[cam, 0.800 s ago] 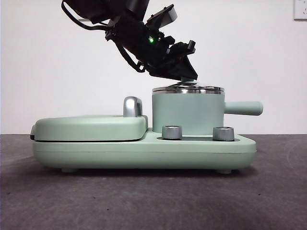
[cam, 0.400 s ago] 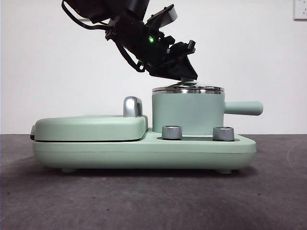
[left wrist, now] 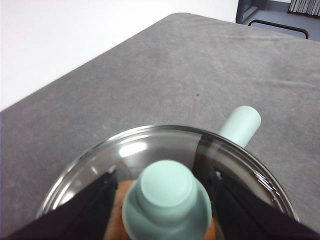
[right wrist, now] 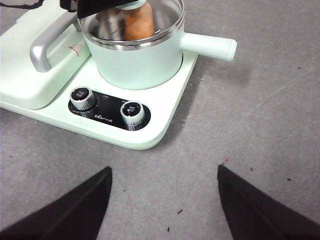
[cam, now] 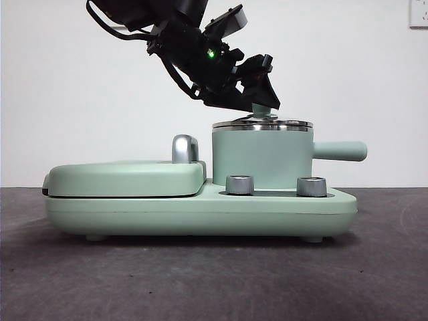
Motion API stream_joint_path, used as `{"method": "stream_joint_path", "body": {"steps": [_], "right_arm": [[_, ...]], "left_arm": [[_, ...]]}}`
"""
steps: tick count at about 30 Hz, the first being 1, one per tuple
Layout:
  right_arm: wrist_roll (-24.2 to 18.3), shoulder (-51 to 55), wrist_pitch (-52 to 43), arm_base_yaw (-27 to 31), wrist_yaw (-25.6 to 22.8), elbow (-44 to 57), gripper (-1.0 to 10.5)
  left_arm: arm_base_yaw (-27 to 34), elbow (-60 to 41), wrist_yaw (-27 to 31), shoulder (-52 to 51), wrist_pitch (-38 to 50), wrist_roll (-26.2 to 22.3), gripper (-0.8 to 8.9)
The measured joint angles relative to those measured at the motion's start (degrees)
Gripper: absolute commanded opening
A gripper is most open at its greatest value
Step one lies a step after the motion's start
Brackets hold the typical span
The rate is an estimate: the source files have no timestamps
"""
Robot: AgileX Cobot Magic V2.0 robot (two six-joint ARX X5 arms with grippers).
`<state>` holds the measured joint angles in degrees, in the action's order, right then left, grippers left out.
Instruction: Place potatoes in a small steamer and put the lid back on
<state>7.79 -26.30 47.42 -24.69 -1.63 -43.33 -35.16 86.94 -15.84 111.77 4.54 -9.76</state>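
Now one lid [cam: 262, 125] sits on the single small steamer [cam: 262, 159], one potato [right wrist: 138, 24] inside; left gripper [left wrist: 165, 187] jaws spread beside its knob [left wrist: 166, 200]. Right gripper [right wrist: 165, 200] spread over the bench [right wrist: 260, 100].

Evenly lit, bright, diffuse from above. Soft shadow under the cooker base [cam: 200, 212]. White glare streaks on the glass lid [left wrist: 150, 150] beyond the left gripper [left wrist: 165, 200]; knob [left wrist: 166, 197] between the jaws soft-focused, jaw edges blurred. Steamer [right wrist: 137, 55] sharp in right wrist view.
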Motion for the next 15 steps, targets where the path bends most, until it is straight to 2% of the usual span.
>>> {"method": "stream_joint_path", "body": {"steps": [7,12,15], "right_arm": [[0.00,0.00,0.00,0.00,0.00,0.00,3.3],[0.00,0.00,0.00,0.00,0.00,0.00,3.3],[0.00,0.00,0.00,0.00,0.00,0.00,3.3]], "left_arm": [[1.05,0.00,-1.57,-5.05,-6.40,6.29,3.44],[4.98,0.02,-2.56,-11.02,-9.75,11.98,3.43],[7.74,0.07,-2.54,-13.51,-13.46,13.18,3.43]]}}
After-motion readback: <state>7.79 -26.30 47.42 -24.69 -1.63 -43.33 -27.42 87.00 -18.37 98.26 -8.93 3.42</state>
